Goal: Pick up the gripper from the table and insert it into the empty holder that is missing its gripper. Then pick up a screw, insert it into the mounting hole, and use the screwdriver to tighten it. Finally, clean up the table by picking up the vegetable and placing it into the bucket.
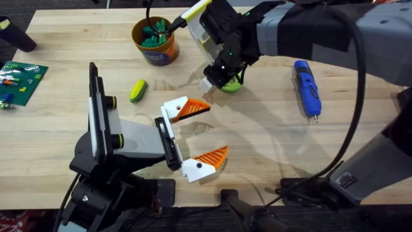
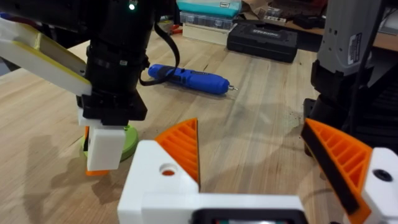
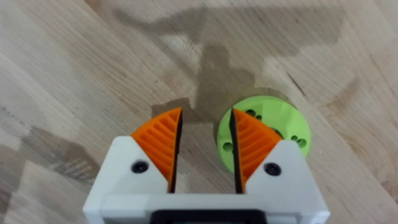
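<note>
Left claw (image 1: 205,137): spread wide, empty, low over the near tabletop (image 1: 270,148).
Right claw (image 3: 204,147): narrowly parted, holding nothing, over the lime-green ring (image 3: 267,127).
Vegetable (image 1: 138,90), screwdriver (image 1: 307,87): lying mid-tabletop.
Bucket (image 1: 155,41): far side.
Step, as judged: ring pick-up; next, descend and close.

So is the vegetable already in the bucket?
No, the vegetable lies on the table, apart from the bucket.

The left pincer (image 1: 203,135) is spread wide and empty, while the right pincer (image 3: 204,146) points down, narrowly parted.
</note>
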